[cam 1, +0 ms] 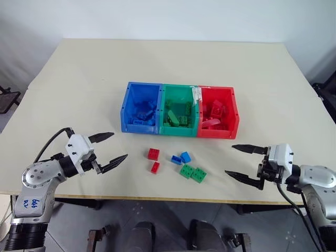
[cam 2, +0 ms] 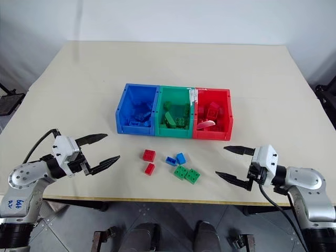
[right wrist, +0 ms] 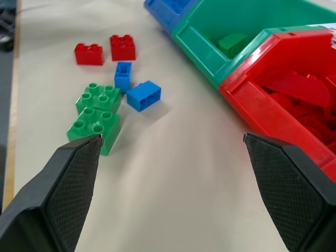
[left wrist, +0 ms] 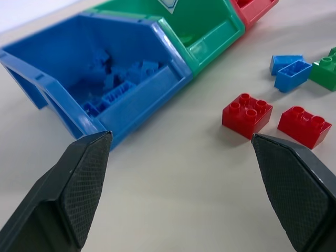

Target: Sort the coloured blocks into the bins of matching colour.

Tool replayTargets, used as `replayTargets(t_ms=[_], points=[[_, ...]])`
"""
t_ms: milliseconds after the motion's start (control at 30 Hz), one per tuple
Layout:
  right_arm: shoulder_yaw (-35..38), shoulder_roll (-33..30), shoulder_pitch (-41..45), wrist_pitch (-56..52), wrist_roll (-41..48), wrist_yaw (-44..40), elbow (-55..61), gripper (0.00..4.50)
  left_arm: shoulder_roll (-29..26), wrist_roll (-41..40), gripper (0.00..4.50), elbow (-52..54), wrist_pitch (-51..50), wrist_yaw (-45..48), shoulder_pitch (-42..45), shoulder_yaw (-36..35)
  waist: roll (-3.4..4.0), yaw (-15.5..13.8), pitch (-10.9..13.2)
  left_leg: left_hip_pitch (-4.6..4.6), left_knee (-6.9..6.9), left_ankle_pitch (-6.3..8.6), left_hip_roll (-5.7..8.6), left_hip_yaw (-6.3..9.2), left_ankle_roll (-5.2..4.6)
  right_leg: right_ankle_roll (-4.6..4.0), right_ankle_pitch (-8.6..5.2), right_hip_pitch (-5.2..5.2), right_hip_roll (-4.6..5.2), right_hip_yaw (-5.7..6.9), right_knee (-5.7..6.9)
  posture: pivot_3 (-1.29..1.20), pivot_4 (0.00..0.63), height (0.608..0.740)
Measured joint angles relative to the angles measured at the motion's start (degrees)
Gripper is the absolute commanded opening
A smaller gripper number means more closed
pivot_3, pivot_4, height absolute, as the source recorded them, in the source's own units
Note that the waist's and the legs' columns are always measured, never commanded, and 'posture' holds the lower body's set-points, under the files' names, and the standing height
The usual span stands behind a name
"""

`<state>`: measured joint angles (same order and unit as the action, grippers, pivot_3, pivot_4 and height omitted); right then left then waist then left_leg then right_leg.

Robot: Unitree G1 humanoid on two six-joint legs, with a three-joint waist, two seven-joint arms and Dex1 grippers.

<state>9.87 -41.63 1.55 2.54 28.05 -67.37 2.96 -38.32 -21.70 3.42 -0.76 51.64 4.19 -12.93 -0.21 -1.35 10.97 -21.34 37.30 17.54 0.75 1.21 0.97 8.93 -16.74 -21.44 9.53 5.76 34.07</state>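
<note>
Stock on the table [cam 1: 79, 73], as I count it:

- Bins: blue bin [cam 1: 131, 113], green bin [cam 1: 169, 94], red bin [cam 1: 233, 113], joined in a row at mid-table, each already part-filled with bricks of its own colour.
- Loose bricks, on the near side of the bins: larger red brick [cam 1: 153, 153], smaller red brick [cam 1: 155, 167] just beside it; two blue bricks [cam 1: 181, 158] touching or nearly so; two green bricks [cam 1: 192, 172] side by side, nearest the table edge.
- My left gripper [cam 1: 107, 148]: jaws spread wide, empty, hovering over the table and aimed toward the red pair.
- My right gripper [cam 1: 240, 163]: jaws spread wide, empty, aimed toward the green pair.

Hazards, in my judgement:

- The green bricks sit pressed together; closing on one may drag or flip its neighbour, or lift both.
- The blue pair is equally crowded, and one lies at an angle, so a grip may slip off a corner.
- The green pair lies near the table edge; a nudge outward could send one off.
- Both arms converge on one small cluster; reaching together risks a clash.
</note>
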Motion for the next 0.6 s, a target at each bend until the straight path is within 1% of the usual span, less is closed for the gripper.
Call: replayTargets(t_ms=[167, 233, 333, 400, 500, 600], points=[[0.0, 0.2, 0.1, 0.0, -0.2, 0.9, 1.2, 4.46, 0.0, -0.4, 4.50, -0.1, -0.2, 0.8, 0.8, 0.4, 0.00, 0.0, 0.0, 0.02, 0.00, 0.02, -0.02, -0.02, -0.01, 0.00, 0.00, 0.00, -0.01, -0.01, 0.00, 0.00, 0.150, 0.740], [0.4, -0.2, -0.4, -0.1, 0.1, 0.5, 1.5, 4.46, -0.7, -0.5, 4.50, 0.1, -0.1, 2.7, 1.0, 0.9, 0.00, 0.0, 0.0, 0.02, 0.01, 0.04, -0.02, -0.05, -0.02, 0.00, 0.00, 0.00, -0.01, -0.02, 0.00, 0.00, 0.150, 0.740], [4.3, -4.0, -5.1, -0.6, 0.7, -1.5, 1.7, 4.46, -2.7, -1.2, 4.50, 3.1, -0.4, 8.1, -0.3, 3.8, 0.02, -0.5, 0.0, 0.00, 0.03, 0.14, 0.00, -0.08, -0.10, 0.01, 0.01, 0.02, 0.00, -0.06, -0.08, 0.00, 0.150, 0.740], [6.7, -6.0, -7.2, -1.4, 1.0, -2.6, 1.8, 4.46, -2.7, -1.8, 4.50, 6.4, -1.2, 10.8, -0.4, 7.0, 0.02, -0.4, 0.0, 0.00, 0.07, 0.18, -0.02, -0.12, -0.12, 0.03, 0.02, 0.04, 0.00, -0.08, -0.12, 0.00, 0.150, 0.740], [7.4, -7.3, -8.8, -1.9, 1.1, -4.0, 3.1, 4.46, -1.6, -3.3, 4.50, 10.8, -2.9, 12.9, 0.5, 11.7, 0.02, -0.1, 0.0, 0.09, 0.06, 0.19, -0.09, -0.19, -0.10, 0.04, 0.02, 0.05, -0.06, -0.13, -0.10, 0.00, 0.150, 0.740], [7.0, -7.3, -9.4, -3.1, 1.1, -4.6, 4.6, 4.46, -0.5, -3.6, 4.50, 13.0, -3.6, 13.5, 1.8, 14.6, 0.03, 0.1, 0.0, 0.15, 0.06, 0.21, -0.16, -0.28, -0.07, 0.03, 0.03, 0.04, -0.13, -0.21, -0.09, 0.00, 0.150, 0.740]])
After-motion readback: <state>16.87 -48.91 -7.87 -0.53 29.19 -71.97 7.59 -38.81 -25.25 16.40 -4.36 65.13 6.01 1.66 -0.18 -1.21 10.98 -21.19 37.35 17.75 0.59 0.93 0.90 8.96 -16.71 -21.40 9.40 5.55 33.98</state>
